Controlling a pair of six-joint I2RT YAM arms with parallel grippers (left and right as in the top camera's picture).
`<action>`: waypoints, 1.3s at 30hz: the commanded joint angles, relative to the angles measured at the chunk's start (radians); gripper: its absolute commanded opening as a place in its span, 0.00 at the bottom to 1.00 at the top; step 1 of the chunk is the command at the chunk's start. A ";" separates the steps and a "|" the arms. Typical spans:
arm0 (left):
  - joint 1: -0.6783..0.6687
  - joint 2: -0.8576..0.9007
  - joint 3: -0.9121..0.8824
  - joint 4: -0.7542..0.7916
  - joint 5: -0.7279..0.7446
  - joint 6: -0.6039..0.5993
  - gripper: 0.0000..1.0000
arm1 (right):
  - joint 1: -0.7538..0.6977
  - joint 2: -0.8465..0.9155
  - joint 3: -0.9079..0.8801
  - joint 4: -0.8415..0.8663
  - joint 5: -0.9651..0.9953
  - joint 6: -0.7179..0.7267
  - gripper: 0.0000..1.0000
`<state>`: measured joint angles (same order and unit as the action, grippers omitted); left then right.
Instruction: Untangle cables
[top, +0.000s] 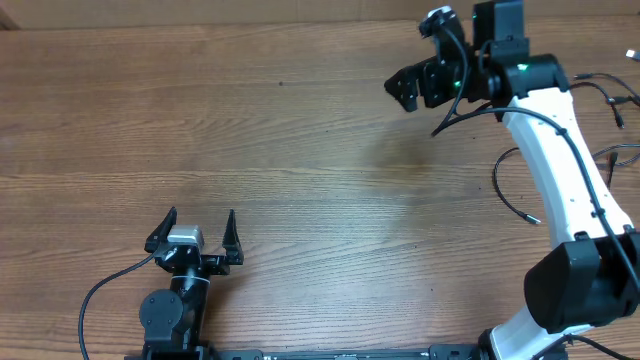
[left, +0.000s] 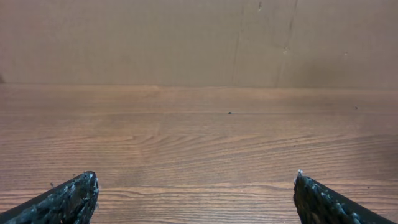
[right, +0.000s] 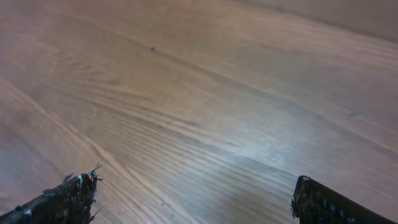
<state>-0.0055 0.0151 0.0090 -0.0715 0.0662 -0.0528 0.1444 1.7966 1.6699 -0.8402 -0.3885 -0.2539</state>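
White right arm (top: 548, 150), black joints (top: 585, 285), black left gripper (top: 200, 216)

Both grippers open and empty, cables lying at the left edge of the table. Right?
Not quite. The cables lie at the right edge of the table, beside the right arm, as the overhead view shows. The rest holds: the left gripper and the right gripper are both open and empty.

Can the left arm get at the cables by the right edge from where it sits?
Probably not: the cables lie past the right arm, far across from the left gripper.
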 joint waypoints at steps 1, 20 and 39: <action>0.007 -0.011 -0.004 -0.003 -0.014 0.005 1.00 | 0.006 -0.043 -0.048 0.021 -0.005 0.080 1.00; 0.007 -0.011 -0.004 -0.003 -0.014 0.005 1.00 | -0.007 -0.481 -0.997 1.204 -0.070 0.179 1.00; 0.007 -0.011 -0.004 -0.003 -0.014 0.005 1.00 | -0.007 -0.887 -1.611 1.717 0.033 0.175 1.00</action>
<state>-0.0055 0.0151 0.0090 -0.0719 0.0624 -0.0525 0.1383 0.9672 0.1070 0.8715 -0.3820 -0.0822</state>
